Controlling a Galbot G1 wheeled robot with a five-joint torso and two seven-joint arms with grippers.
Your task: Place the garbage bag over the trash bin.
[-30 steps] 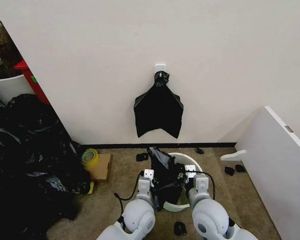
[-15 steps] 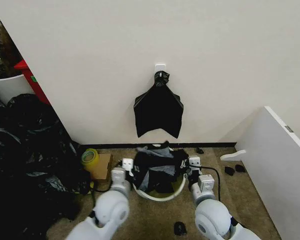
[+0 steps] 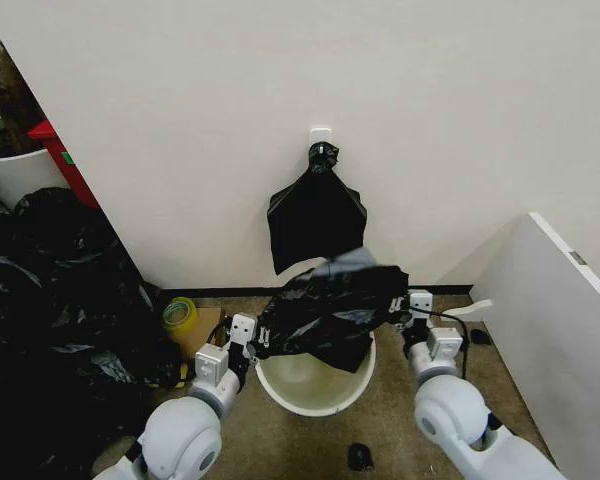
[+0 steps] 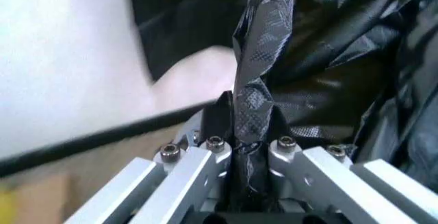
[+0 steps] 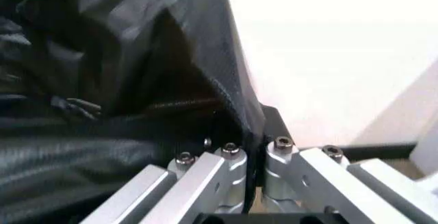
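Bright even light, blurred wrist views

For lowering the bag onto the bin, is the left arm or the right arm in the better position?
Neither alone, probably. The left gripper and right gripper each pinch one end of the garbage bag, stretched above the trash bin. The two sit at about the same height, so either might lead.
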